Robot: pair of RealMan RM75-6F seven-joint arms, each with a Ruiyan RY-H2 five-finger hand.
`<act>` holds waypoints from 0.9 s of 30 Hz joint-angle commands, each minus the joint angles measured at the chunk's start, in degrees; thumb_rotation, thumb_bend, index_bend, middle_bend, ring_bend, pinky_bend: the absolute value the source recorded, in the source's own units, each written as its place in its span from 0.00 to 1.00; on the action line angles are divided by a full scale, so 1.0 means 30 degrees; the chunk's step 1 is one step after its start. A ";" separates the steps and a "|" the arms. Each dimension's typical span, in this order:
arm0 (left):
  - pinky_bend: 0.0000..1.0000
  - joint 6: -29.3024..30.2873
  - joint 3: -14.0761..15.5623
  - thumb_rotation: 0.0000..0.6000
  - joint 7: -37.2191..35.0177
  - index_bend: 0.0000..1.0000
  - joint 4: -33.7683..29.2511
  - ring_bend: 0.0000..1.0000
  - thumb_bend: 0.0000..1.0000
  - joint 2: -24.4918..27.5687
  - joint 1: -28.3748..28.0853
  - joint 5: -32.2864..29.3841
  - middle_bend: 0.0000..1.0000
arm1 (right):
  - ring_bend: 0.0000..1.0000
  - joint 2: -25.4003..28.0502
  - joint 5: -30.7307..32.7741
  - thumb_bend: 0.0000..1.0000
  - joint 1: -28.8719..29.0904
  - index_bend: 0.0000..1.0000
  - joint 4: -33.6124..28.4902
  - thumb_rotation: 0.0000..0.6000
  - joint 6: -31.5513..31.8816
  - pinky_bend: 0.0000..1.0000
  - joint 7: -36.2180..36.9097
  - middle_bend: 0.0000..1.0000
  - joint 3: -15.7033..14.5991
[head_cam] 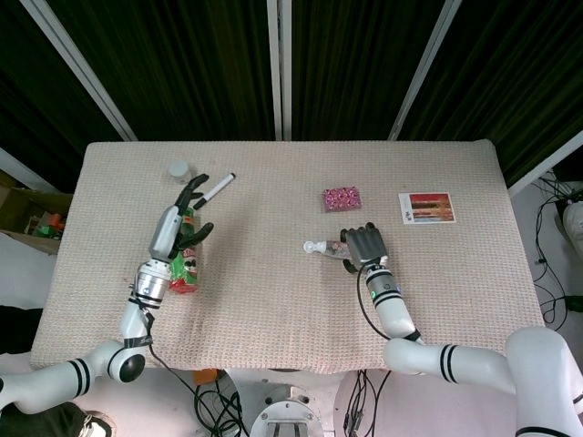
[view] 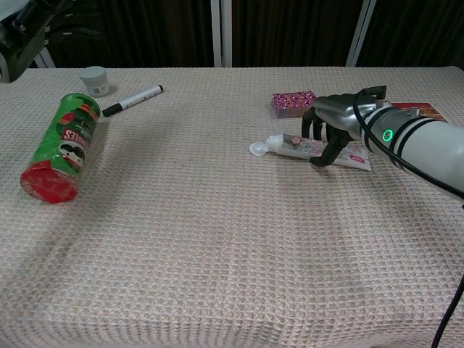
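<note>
1. Objects lay spread across a beige woven table (view: pixel 217 239): nearest its left edge a green cylindrical crisp can with a red end (view: pixel 61 146) lay on its side.
2. Above that can the left hand (head_cam: pixel 182 216) hovered with fingers spread wide, holding nothing; only the head view showed it clearly.
3. Toward the far left corner sat a small grey round jar (view: pixel 94 80), and just beside it a white marker with a black cap (view: pixel 133 100).
4. Near the table's middle a white squeeze tube with a round white cap (view: pixel 290 146) lay flat, cap pointing left.
5. Over the tube's right half the right hand (view: pixel 335 123) arched, fingers (view: pixel 319 129) curled down around the tube and touching it, yet the tube rested on the cloth, so the grasp looked begun and the lift not yet done.
6. Behind it lay a pink patterned packet (view: pixel 293 101), and toward the right edge a red-and-orange printed card (head_cam: pixel 427 208).
</note>
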 commanded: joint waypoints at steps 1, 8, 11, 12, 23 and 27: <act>0.18 -0.0033 0.0018 0.21 -0.0010 0.07 0.0007 0.06 0.12 -0.0001 -0.0008 -0.0001 0.09 | 0.43 -0.0033 0.0118 0.29 -0.0006 0.49 -0.0047 1.00 0.0149 0.32 -0.0208 0.50 0.0031; 0.18 -0.0135 0.0019 0.21 -0.0013 0.07 -0.0016 0.06 0.12 0.0014 -0.0059 -0.0008 0.09 | 0.47 -0.0347 -0.0005 0.31 -0.0013 0.57 0.0173 1.00 0.0506 0.39 -0.0256 0.54 0.0235; 0.18 -0.0192 0.0005 0.21 0.0058 0.07 -0.0079 0.06 0.12 0.0070 -0.0085 -0.0033 0.09 | 0.48 -0.0517 0.0065 0.32 0.0031 0.59 0.0410 1.00 0.0513 0.42 -0.0408 0.55 0.0285; 0.18 -0.0196 -0.0007 0.21 0.0077 0.07 -0.0108 0.06 0.12 0.0089 -0.0086 -0.0047 0.09 | 0.48 -0.0592 0.0063 0.33 0.0047 0.59 0.0489 1.00 0.0541 0.44 -0.0440 0.55 0.0324; 0.18 -0.0122 0.0044 0.20 0.0262 0.07 -0.0175 0.06 0.12 0.0152 0.0070 -0.0191 0.09 | 0.54 -0.1528 -0.0537 0.38 0.0282 0.69 0.1582 1.00 0.0509 0.60 -0.0551 0.62 0.0477; 0.18 -0.0135 0.0026 0.21 0.0240 0.07 -0.0140 0.06 0.12 0.0151 0.0078 -0.0219 0.09 | 0.56 -0.1865 -0.0720 0.43 0.0317 0.71 0.2113 1.00 0.0364 0.63 -0.0541 0.63 0.0506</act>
